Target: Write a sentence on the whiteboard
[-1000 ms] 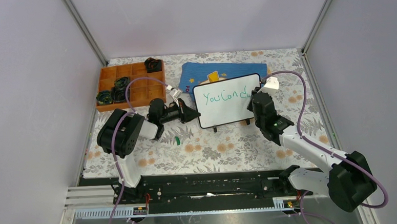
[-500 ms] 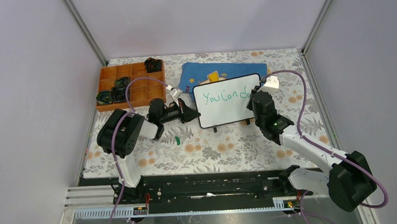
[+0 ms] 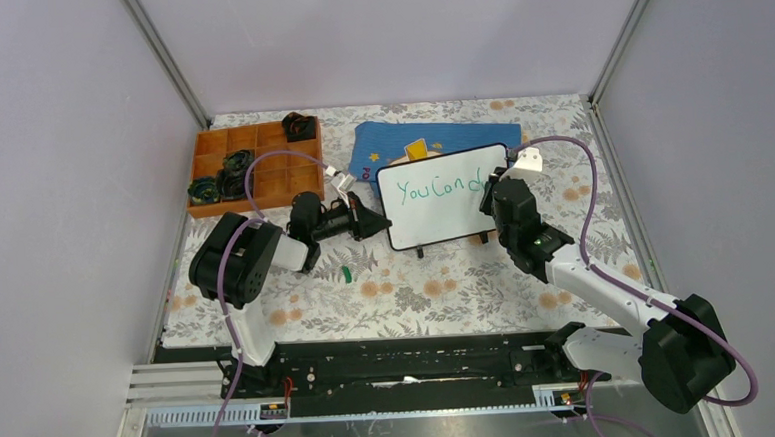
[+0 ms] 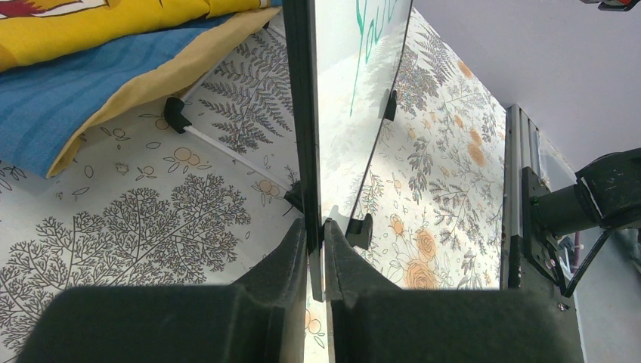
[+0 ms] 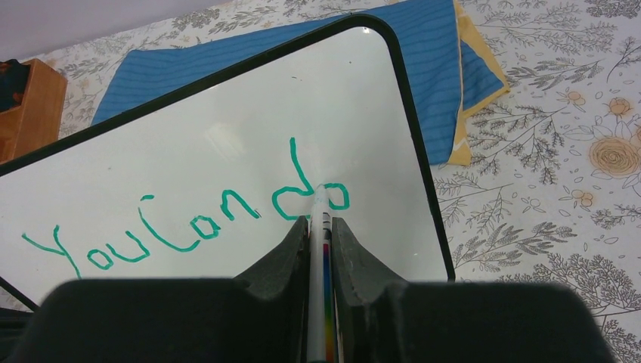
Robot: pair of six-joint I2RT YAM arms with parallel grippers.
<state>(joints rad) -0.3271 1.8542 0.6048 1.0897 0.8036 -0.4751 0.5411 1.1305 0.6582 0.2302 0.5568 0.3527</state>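
Three words of the sentence are written; right gripper, clamped on the marker, should press lightly while left gripper pinches the left rim of the whiteboard.

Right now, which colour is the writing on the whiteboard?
Green writing, clearest in the right wrist view.

The left arm is extended rightward at centre-left, the left gripper clamped on the whiteboard edge. The right arm is reached up-left from the lower right, the right gripper closed round a marker.
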